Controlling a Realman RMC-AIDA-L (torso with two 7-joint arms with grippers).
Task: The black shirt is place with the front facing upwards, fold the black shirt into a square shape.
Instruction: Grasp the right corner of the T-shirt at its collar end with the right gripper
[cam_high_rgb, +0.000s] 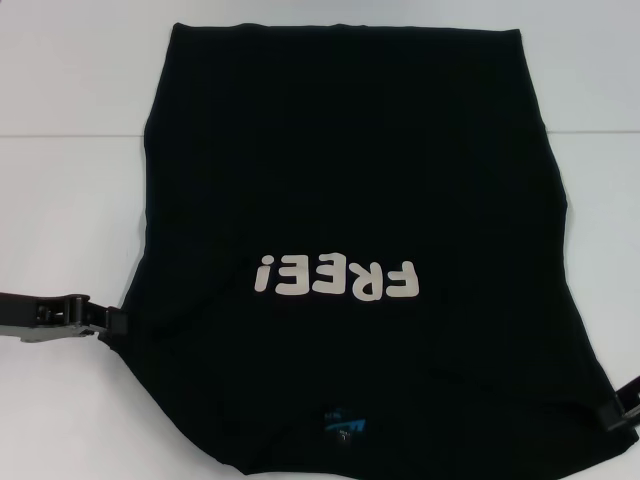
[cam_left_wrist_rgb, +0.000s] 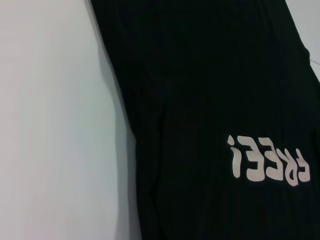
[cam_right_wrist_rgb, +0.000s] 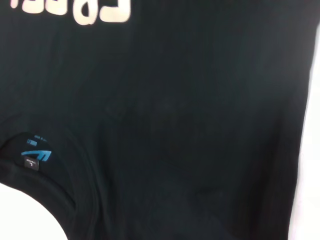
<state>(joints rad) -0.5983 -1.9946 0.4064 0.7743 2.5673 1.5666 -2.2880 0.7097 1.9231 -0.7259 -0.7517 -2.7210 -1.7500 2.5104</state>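
Note:
The black shirt (cam_high_rgb: 350, 200) lies flat, front up, on the white table (cam_high_rgb: 70, 200). Its off-white "FREE!" lettering (cam_high_rgb: 335, 277) reads upside down towards me, and the blue neck label (cam_high_rgb: 343, 425) is at the near edge. No sleeves show; the sides flare outward towards the near end. My left gripper (cam_high_rgb: 108, 322) is low at the shirt's near left edge. My right gripper (cam_high_rgb: 618, 405) is at the shirt's near right corner, mostly out of frame. The left wrist view shows the shirt's side edge (cam_left_wrist_rgb: 200, 100) and the lettering (cam_left_wrist_rgb: 267, 162). The right wrist view shows the collar and label (cam_right_wrist_rgb: 35, 156).
White table surface lies bare to the left (cam_left_wrist_rgb: 50, 125) and right (cam_high_rgb: 610, 150) of the shirt. A faint seam line (cam_high_rgb: 70, 135) crosses the table at the far left. The shirt's hem (cam_high_rgb: 345, 28) reaches near the far edge of the view.

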